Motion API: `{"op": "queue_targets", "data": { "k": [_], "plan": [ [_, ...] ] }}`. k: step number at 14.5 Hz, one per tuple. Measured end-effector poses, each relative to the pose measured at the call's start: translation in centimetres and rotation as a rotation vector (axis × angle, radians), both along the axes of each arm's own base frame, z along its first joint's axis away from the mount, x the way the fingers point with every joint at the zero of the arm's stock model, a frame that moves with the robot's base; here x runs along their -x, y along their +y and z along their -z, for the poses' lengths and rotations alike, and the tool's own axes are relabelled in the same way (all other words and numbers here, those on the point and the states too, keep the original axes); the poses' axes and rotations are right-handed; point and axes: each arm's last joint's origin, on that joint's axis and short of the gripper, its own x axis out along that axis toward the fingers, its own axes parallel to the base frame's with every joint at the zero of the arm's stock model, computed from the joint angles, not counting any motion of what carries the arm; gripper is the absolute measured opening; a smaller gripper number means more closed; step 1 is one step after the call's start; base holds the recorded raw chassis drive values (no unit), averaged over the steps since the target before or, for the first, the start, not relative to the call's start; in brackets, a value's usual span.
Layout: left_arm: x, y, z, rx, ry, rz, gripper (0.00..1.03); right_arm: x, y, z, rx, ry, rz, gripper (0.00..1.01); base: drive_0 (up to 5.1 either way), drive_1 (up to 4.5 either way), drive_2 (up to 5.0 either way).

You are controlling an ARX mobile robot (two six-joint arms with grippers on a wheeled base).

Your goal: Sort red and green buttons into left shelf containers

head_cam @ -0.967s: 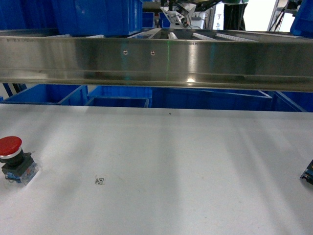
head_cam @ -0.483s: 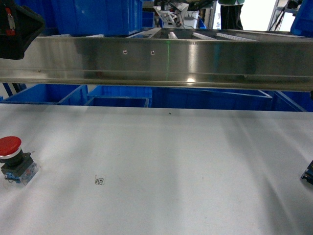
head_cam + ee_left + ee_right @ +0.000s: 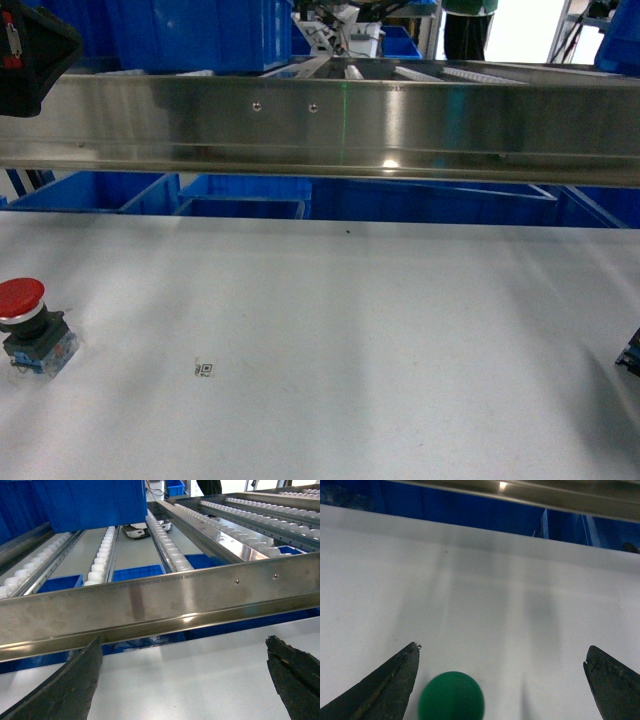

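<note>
1. A red button (image 3: pixel 24 325) stood on the white desk (image 3: pixel 350 330) at its near left edge in the head view, cap up, dark blue-tinged body beneath.
2. A green button (image 3: pixel 451 696) showed in the right wrist view, its round cap low in the picture between the two dark fingers but nearer the left one, touching neither.
3. The right gripper (image 3: pixel 502 680) hovered over the desk with jaws released and spread wide, nothing held.
4. The left gripper (image 3: pixel 182 675) was also released, its jaws wide apart and holding nothing, facing the steel rail (image 3: pixel 160 600) of the roller shelf.
5. In the head view a dark part of the left arm (image 3: pixel 30 45) sat at the far left top corner, in front of the rail.
6. A blue bin (image 3: pixel 85 502) rested on the shelf rollers at far left; more bins (image 3: pixel 240 195) lay under the rail beyond the desk.
7. A small printed marker (image 3: pixel 204 369) lay on the desk right of the red button.
</note>
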Motion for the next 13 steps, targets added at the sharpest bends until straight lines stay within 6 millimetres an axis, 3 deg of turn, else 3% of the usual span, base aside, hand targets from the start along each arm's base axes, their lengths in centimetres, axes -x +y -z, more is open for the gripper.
{"op": "queue_targets", "data": {
  "k": [5, 9, 10, 13],
  "plan": [
    [0.0, 0.0, 0.0, 0.0, 0.0, 0.0, 0.98, -0.1, -1.2, 0.9, -0.043, 0.041, -0.001, 0.98, 0.0, 0.0, 0.0],
    [0.0, 0.0, 0.0, 0.0, 0.0, 0.0, 0.98, -0.3, -0.4, 1.4, -0.078, 0.051, -0.02, 0.98, 0.0, 0.0, 0.0],
    [0.0, 0.0, 0.0, 0.0, 0.001, 0.0, 0.98, -0.1, 0.4, 2.3, -0.087, 0.083, -0.043, 0.98, 0.0, 0.0, 0.0],
    [0.0, 0.0, 0.0, 0.0, 0.0, 0.0, 0.98, 0.0, 0.4, 3.5, -0.089, 0.107, -0.04, 0.98, 0.0, 0.0, 0.0]
  ]
}}
